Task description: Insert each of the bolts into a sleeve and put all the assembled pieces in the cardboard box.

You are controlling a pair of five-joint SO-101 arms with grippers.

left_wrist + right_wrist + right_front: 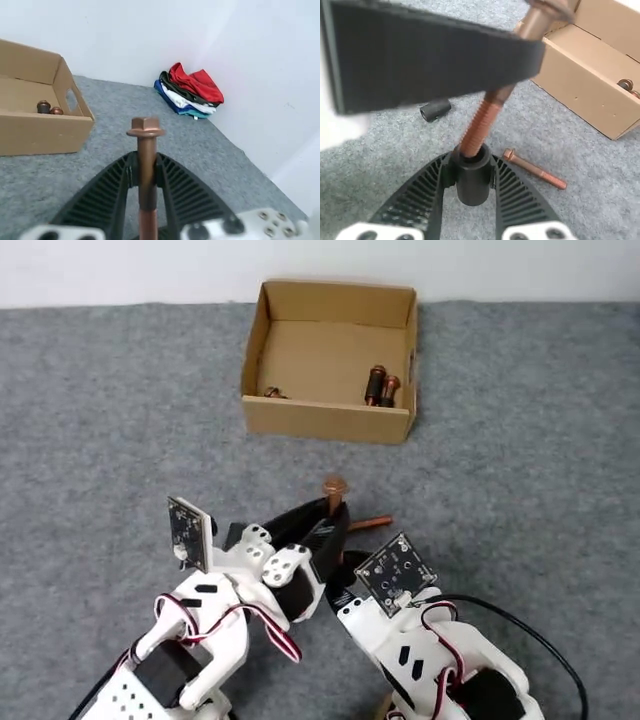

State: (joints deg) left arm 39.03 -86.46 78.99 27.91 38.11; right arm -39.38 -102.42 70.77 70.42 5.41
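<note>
Left claw (146,167) tight on bolt (145,142) — right claw (471,170) tight on sleeve (471,186), bolt tip inside.

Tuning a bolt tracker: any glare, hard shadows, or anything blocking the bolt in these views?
High view: soft even light, no glare, faint shadow inside the cardboard box; the bolt has its shank mostly hidden by the left hand. Left wrist view: bolt head unobstructed above that hand. Right wrist view: the left hand's finger covers the upper shank above the sleeve.
</note>
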